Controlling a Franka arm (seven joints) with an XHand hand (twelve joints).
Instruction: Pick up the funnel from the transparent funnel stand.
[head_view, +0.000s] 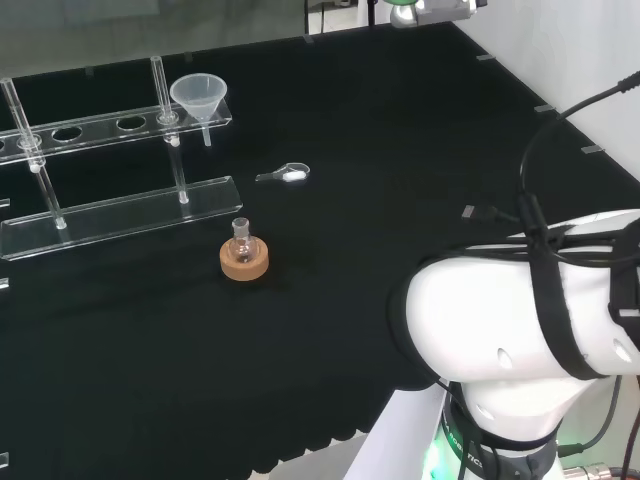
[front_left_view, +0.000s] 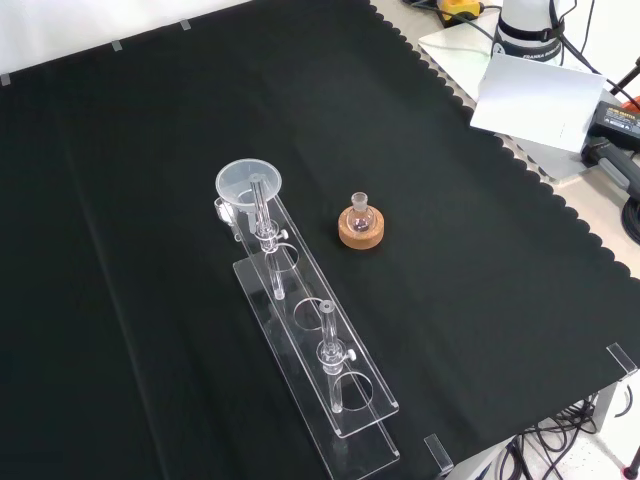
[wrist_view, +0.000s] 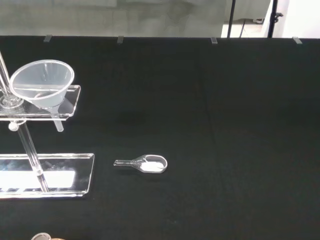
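The clear plastic funnel (head_view: 198, 97) sat in the transparent funnel stand (head_view: 120, 215); likely light, slippery; best pinched at its rim; fingers' state untellable.

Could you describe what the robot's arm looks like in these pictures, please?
In the head view, the arm is made of big, rounded, glossy white links. Black cables and a black strap run over its top, and a green light glows near its base.

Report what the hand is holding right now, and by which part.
Cannot be told: the hand's state isn't visible. The funnel sits untouched in the end hole of the transparent funnel stand.
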